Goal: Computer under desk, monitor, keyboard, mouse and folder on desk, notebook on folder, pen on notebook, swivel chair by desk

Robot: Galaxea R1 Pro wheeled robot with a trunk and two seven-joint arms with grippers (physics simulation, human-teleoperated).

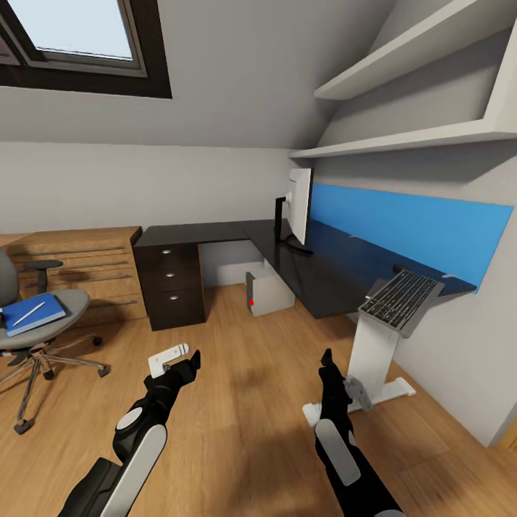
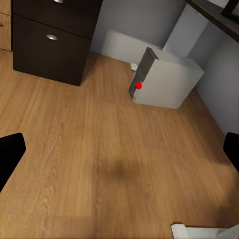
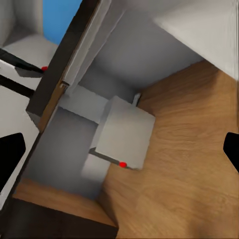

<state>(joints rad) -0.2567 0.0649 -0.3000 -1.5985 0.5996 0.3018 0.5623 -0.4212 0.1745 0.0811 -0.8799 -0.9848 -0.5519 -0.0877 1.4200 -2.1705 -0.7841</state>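
arms reach forward low over the floor [image 1: 244, 431]; left gripper [image 1: 188, 362] and right gripper [image 1: 327, 361] both spread apart.

Soft, even daylight fills the room, brightest at the skylight [image 1: 75, 29] high above the swivel chair [image 1: 36, 316]. Shadows are faint: a diffuse dark patch lies on the wooden floor [image 1: 244, 402] in front of the computer [image 1: 269, 293], and the space beneath the worktop [image 1: 316, 269] is dim. No glare shows. The head view bends straight lines toward its edges; both wrist views look slightly soft.
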